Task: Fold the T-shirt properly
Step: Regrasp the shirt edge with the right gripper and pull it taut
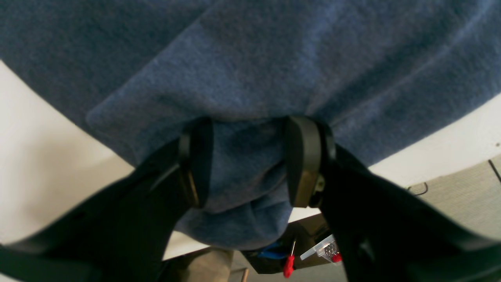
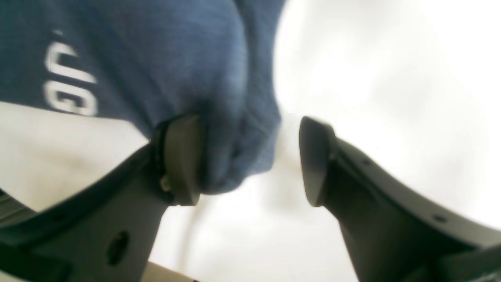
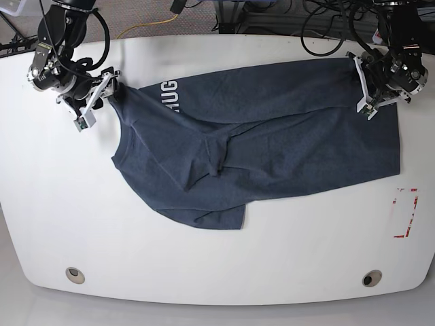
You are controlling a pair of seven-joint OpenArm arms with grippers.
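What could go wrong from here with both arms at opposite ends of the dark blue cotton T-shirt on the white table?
1. The right gripper is open, with the dark blue cotton T-shirt touching only one finger; if it pulls away now, that corner could drop.
2. The left gripper has a thick bunch between its fingers, so cloth may slip out unevenly.
3. The middle is rumpled and a sleeve is folded under; folding now would trap the creases.

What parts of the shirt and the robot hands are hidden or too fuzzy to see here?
- Lettering on the T-shirt: base view shows only "UG" clearly; a fold covers the rest.
- Right wrist view: blurred, and the letters are cut off by a fold. The right gripper looks open, with cloth against one finger only.
- Left wrist view: the left gripper has cloth bunched between its fingers; how many layers cannot be told.
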